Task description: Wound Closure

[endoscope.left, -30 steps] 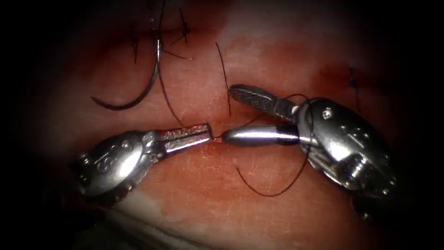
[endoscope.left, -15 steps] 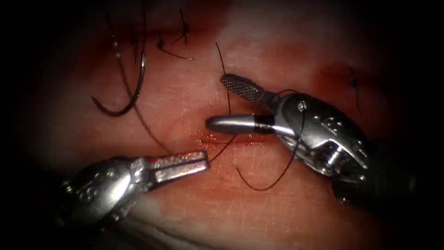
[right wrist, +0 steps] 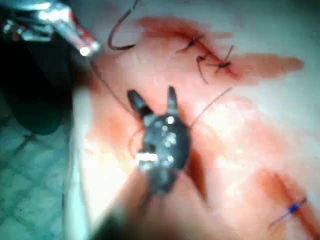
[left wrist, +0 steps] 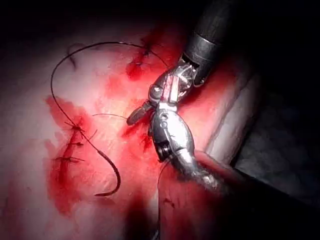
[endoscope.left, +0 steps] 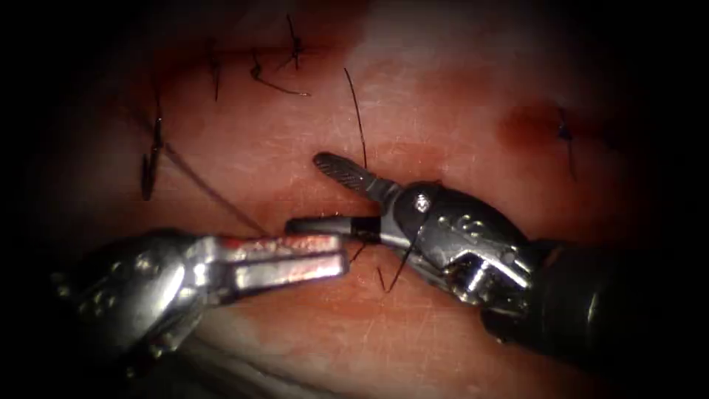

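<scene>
Two tools, left tool (endoscope.left: 325,255) jaws clamping thread (endoscope.left: 210,193), right tool (endoscope.left: 325,196) jaws wide, empty, one needle (endoscope.left: 150,161) hanging from its thread above tissue (endoscope.left: 443,111)

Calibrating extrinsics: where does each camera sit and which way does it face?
Endoscope: above and in front of the tissue; left pincer shut on thread, right pincer open, empty.
Left wrist: along left shaft toward its pincer.
Right wrist: along right shaft toward its open pincer.
All share the needle, hanging from its thread, not in the tissue.
</scene>
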Tool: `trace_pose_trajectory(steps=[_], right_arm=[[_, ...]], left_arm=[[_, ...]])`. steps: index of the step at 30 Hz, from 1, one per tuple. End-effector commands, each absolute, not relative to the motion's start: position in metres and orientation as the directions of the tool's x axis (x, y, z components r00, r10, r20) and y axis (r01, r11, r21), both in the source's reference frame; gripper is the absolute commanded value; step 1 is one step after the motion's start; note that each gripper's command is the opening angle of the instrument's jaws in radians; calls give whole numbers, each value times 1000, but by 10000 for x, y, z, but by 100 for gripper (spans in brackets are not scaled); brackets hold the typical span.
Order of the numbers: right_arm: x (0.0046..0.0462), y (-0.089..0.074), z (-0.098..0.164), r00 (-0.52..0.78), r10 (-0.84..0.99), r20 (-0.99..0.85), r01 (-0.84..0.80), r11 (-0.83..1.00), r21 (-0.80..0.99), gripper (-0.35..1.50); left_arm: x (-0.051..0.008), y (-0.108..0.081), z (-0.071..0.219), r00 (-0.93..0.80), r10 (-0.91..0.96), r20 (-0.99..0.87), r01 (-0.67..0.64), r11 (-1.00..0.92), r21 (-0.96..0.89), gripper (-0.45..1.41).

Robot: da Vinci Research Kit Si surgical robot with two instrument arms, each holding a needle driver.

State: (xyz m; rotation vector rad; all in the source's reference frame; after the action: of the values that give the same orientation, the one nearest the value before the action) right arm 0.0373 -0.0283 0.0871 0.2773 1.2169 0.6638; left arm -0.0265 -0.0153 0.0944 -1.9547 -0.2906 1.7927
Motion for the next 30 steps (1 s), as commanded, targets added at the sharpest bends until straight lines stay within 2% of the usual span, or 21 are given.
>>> trace_pose_trajectory(steps=[1,12,24,30], right_arm=[[384,-296,878,197,605,-772,-296,787,541,99],[394,-310,868,218,594,-774,-199,804,561,88],[395,-317,859,212,577,-789,-116,816,566,88],[398,-320,852,189,571,-799,-62,819,571,77]], left_arm=[[-270,-144,948,125,458,-880,-158,-866,-474,-45],[-275,-117,981,123,439,-890,-164,-876,-454,-45],[-265,-118,1050,80,450,-890,-155,-876,-457,-45],[-263,-122,1074,66,443,-894,-151,-881,-448,-45]])
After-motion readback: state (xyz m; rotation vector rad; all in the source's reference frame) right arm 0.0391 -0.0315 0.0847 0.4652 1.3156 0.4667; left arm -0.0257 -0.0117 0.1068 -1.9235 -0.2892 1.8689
